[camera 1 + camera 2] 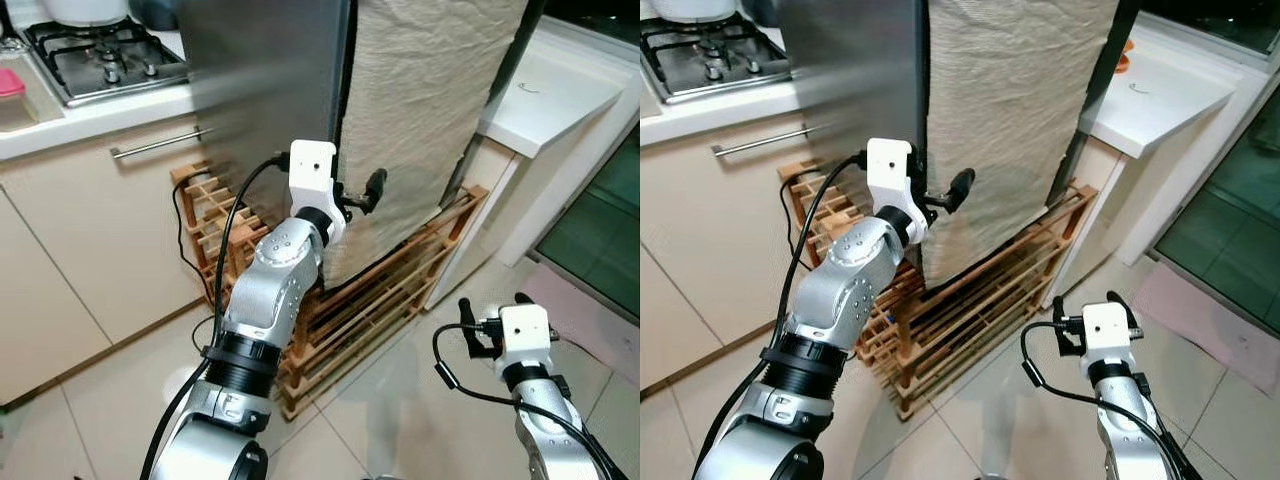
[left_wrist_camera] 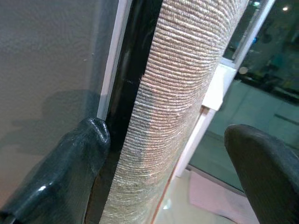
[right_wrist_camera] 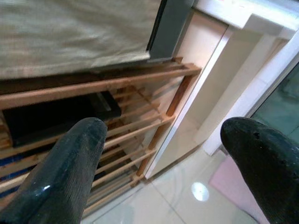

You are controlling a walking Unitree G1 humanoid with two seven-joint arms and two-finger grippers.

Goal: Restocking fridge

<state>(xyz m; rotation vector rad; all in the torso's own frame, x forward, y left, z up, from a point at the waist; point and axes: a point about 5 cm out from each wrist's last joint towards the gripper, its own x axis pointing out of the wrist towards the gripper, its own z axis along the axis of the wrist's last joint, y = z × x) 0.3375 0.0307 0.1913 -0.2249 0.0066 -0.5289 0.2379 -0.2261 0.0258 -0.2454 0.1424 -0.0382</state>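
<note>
The fridge [image 1: 262, 90] stands ahead, its side grey steel and its front door draped in a beige woven cloth [image 1: 425, 110]. My left gripper [image 1: 358, 195] is raised to the door's edge and is open. In the left wrist view one finger [image 2: 70, 172] lies against the steel side and the other finger [image 2: 266, 177] hangs out in front of the cloth, with the dark door seam [image 2: 133, 88] between them. My right gripper [image 1: 492, 305] hangs low over the floor, open and holding nothing.
A wooden slatted rack [image 1: 380, 300] sits on the floor against the fridge base. A gas hob [image 1: 105, 55] and cream cabinets with a bar handle [image 1: 160, 143] are to the left. A white counter [image 1: 550, 95] and a glass door [image 1: 600, 230] are to the right.
</note>
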